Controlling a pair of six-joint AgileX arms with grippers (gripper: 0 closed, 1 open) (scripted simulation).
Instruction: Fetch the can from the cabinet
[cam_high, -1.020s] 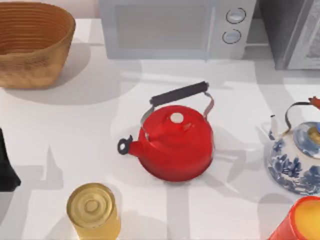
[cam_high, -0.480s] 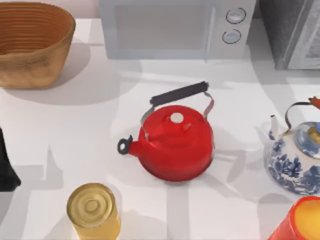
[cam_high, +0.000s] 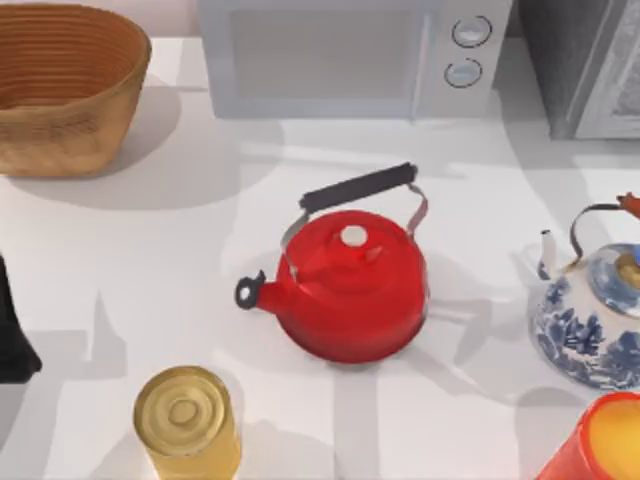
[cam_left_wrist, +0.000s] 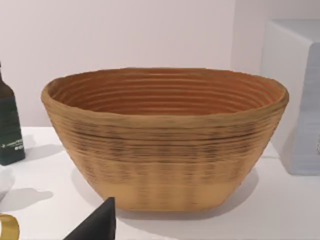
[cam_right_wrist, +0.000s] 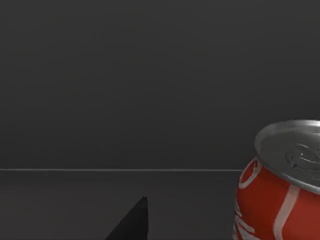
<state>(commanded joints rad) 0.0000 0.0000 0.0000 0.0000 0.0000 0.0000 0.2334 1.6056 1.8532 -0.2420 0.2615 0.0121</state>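
Can (cam_right_wrist: 280, 187): red, glossy cylinder, silver lid, upright in dark cabinet.
Right gripper: near can; jaw state cannot be told.
Kettle (cam_high: 350, 285): red, rounded; unmoved.

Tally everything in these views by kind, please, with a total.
Kettles: 2, red kettle, blue-and-white kettle
Cans: 2, red soda can, gold-lidded can
Baskets: 1, wicker basket
Microwaves: 1, microwave
Bottles: 1, dark bottle
Cups: 1, red cup
Total: 8

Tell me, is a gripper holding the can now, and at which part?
Nothing is held. The red can stands upright in a dark space, untouched, with one right finger tip apart from it.
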